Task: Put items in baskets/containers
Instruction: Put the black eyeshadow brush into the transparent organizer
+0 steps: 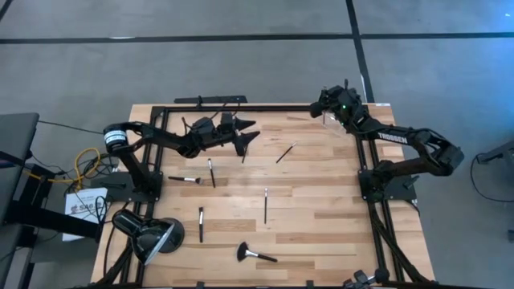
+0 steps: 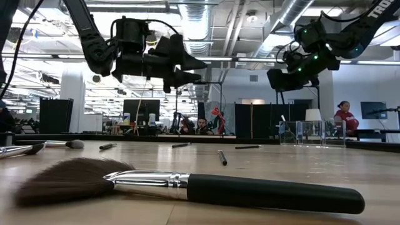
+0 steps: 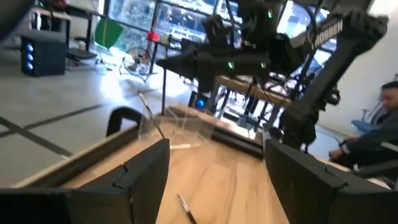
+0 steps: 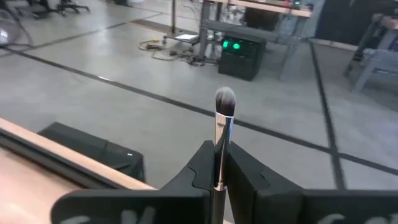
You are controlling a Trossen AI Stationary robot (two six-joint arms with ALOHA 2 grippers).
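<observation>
**Right arm holding a brush above the clear holder; left arm open over the table**

The right gripper (image 4: 219, 180), at the table's far right corner, has its jaws closed on a slim dark makeup brush (image 4: 222, 121), bristles upward. The clear see-through holder (image 2: 310, 132) stands below it. The left gripper (image 1: 245, 132) hovers with jaws spread wide, holding nothing. Other thin brushes (image 1: 266, 205) and a large fluffy-headed black brush (image 1: 254, 254) lie scattered on the wooden table (image 1: 321, 201).

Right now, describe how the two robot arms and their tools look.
Both are matte black jointed arms. The left arm has a white-and-black band near its base; its tool ends in two pointed black fingers. The right arm bears white lettering, and green lights glow near its tool.
</observation>
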